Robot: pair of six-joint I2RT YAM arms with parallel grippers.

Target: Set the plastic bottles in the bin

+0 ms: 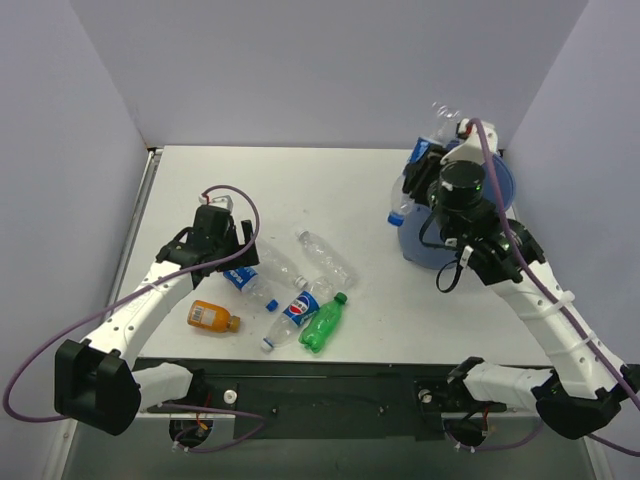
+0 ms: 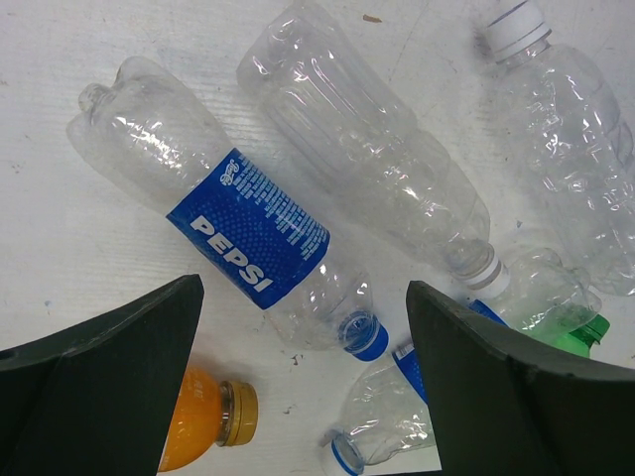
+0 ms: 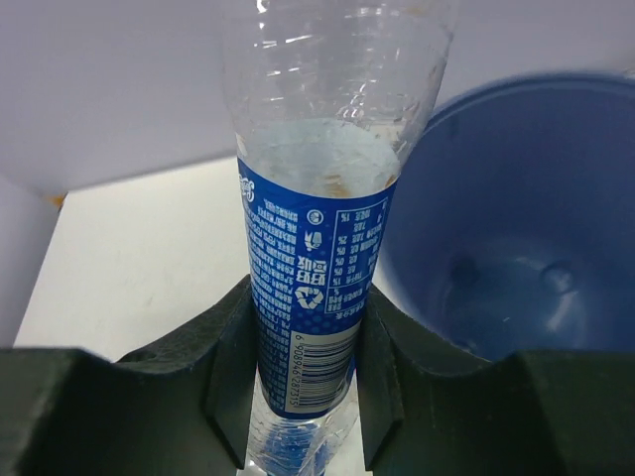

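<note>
My right gripper (image 1: 422,178) is shut on a blue-labelled clear bottle (image 3: 317,248) and holds it raised, tilted, beside the rim of the blue bin (image 3: 516,198). In the top view this bottle (image 1: 428,150) sits at the bin's (image 1: 422,250) left rim. The bin's floor looks bare where it shows. My left gripper (image 2: 306,297) is open above a lying Pepsi bottle (image 2: 248,233) with a blue cap. Near it lie a stubby orange bottle (image 2: 198,416), two clear bottles (image 2: 367,149) (image 2: 571,149), a green one (image 2: 575,332) and another blue-labelled one (image 2: 397,397).
The bottles lie in a loose cluster at the table's near middle (image 1: 300,290). The bin stands at the far right, close to the right wall. My right arm (image 1: 540,300) partly covers the bin. The table's front edge (image 1: 330,360) is just in front of the bottles.
</note>
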